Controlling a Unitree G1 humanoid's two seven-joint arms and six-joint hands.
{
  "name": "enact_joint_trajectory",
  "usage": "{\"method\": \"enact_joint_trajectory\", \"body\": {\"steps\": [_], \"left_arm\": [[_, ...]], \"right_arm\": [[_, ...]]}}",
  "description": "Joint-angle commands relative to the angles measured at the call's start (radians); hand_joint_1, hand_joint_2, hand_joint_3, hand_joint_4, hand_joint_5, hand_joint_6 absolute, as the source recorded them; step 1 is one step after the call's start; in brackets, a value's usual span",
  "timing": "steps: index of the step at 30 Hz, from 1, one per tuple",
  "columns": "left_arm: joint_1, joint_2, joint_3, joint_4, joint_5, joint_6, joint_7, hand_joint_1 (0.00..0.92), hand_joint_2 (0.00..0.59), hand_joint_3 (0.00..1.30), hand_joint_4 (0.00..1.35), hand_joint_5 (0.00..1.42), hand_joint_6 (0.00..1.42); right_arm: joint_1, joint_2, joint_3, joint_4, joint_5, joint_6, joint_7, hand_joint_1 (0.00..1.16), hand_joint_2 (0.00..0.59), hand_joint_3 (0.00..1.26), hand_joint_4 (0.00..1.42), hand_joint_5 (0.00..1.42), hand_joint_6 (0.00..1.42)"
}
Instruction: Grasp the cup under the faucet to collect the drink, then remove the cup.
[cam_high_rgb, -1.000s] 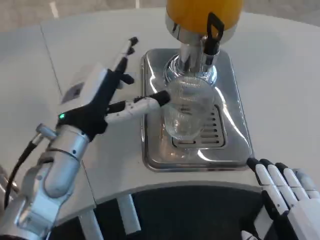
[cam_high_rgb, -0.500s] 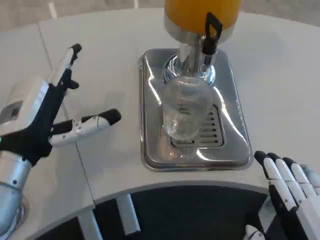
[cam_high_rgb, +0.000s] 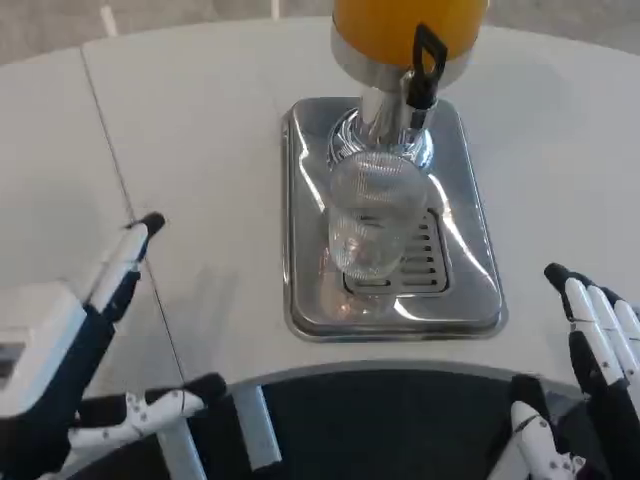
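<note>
White table (cam_high_rgb: 230, 120), cup (cam_high_rgb: 372, 220) under faucet (cam_high_rgb: 424, 70), left robot hand (cam_high_rgb: 75, 370) and right robot hand (cam_high_rgb: 590, 390) released, cropped.

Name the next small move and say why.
Probably move the right robot hand forward toward the faucet's side. The clear, seemingly empty cup stands on the drip tray under the faucet, and both the left and right robot hand are open, apart from it.
</note>
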Motion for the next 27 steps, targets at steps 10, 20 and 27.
{"method": "enact_joint_trajectory", "body": {"steps": [10,20,27], "left_arm": [[0.121,-0.023,-0.082,-0.097,0.214,0.014,-0.018,0.000,0.111,0.00,0.00,0.00,0.00],[0.124,-0.080,-0.103,-0.138,0.220,0.088,-0.033,0.000,0.115,0.00,0.00,0.00,0.00],[0.124,-0.095,-0.118,-0.159,0.219,0.110,-0.049,0.000,0.118,0.00,0.00,0.00,0.00]], "right_arm": [[-0.075,0.078,-0.009,-0.061,0.224,0.091,0.061,0.00,0.532,0.00,0.00,0.00,0.00],[-0.188,0.085,-0.045,-0.061,0.399,0.151,0.103,0.00,0.535,0.00,0.00,0.00,0.00],[-0.292,0.034,-0.140,0.021,0.551,0.166,0.121,0.00,0.558,0.00,0.00,0.00,0.00]]}}
